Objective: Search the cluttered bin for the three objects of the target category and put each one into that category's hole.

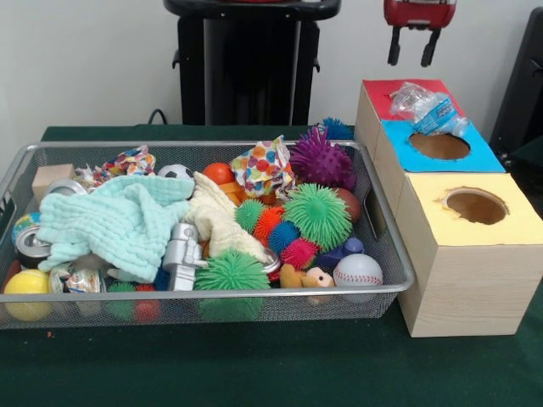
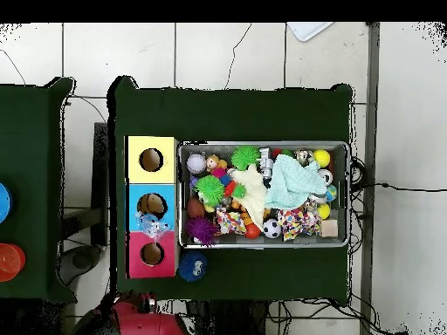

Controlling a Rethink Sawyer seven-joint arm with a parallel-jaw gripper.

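The gripper (image 1: 412, 45) hangs high at the back, above the red end of the box row, its two dark fingers (image 1: 394, 47) pointing down with a clear gap between them and nothing held. In front of it a crumpled clear plastic bottle (image 1: 428, 108) lies on the sorting box (image 1: 458, 271), across the seam between the red panel (image 1: 382, 95) and the blue panel (image 1: 475, 159), beside the blue hole (image 1: 439, 146) and not inside it. The yellow panel (image 1: 509, 222) sits nearest the camera with its own round hole (image 1: 475, 206). A blue spiky ball (image 1: 337, 129) rests on the green table (image 1: 254, 365) outside the wire bin (image 1: 386, 254), tucked behind the bin's far corner next to the box. Inside the bin, a purple spiky ball (image 1: 321, 161) is the closest item to that corner, with a large green spiky ball (image 1: 317, 215) in front of it and smaller orange, blue and pink spiky ones clustered touching it. A baseball (image 1: 357, 270) lies against the front wall near the box. Further along are a cream cloth (image 1: 214, 219), a silver robot toy (image 1: 182, 254), another green spiky ball (image 1: 231, 273), and a mint towel (image 1: 119, 222) draped over what may be tins, though these are mostly hidden. A yellow ball (image 1: 27, 283) occupies the far front corner. In the overhead view the bin (image 2: 342, 196) lies lengthwise beside the three-hole box (image 2: 131, 209).
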